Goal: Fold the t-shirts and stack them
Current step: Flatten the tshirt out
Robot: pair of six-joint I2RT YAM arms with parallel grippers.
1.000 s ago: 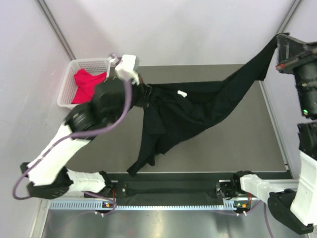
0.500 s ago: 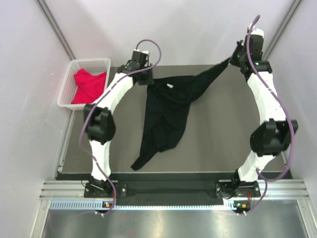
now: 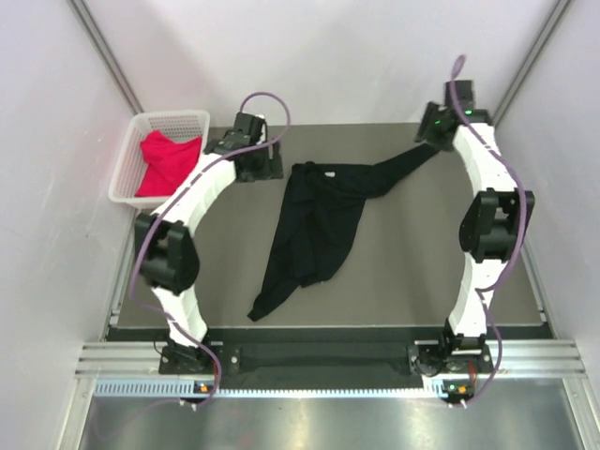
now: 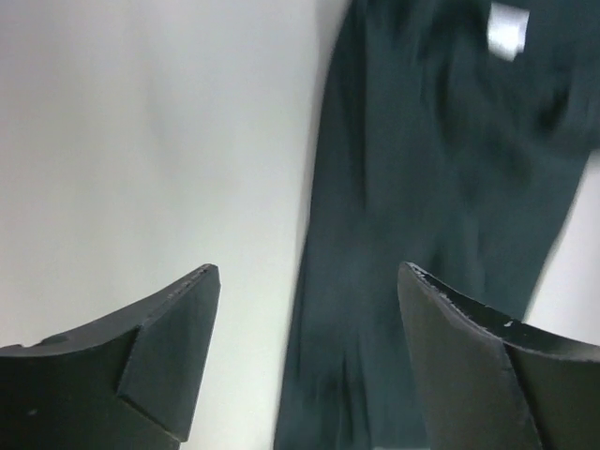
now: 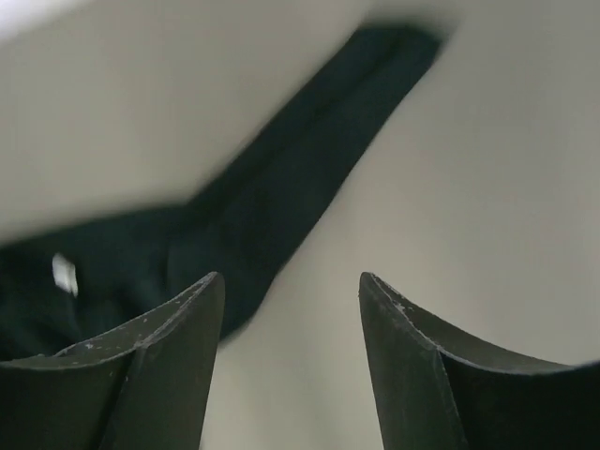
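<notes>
Your table (image 3: 412,262) carries the black t-shirt (image 3: 314,220), lying bunched and unfolded around the middle. One long strip of it runs out to the far right corner, and a narrow tail trails toward the near edge. Both arms reach to the far side, well apart.

The white basket (image 3: 125,174) sits off the far left corner, with the red-pink t-shirt (image 3: 161,161) heaped inside it.

Your left gripper (image 4: 307,272) is over bare table just left of the shirt's far left edge. Its jaws are spread wide with nothing between them.

Your right gripper (image 5: 291,281) is above the end of the stretched strip. Its jaws are parted too and hold nothing; the cloth lies flat below.

A small white tag (image 4: 506,30) shows on the black fabric near its far edge.
</notes>
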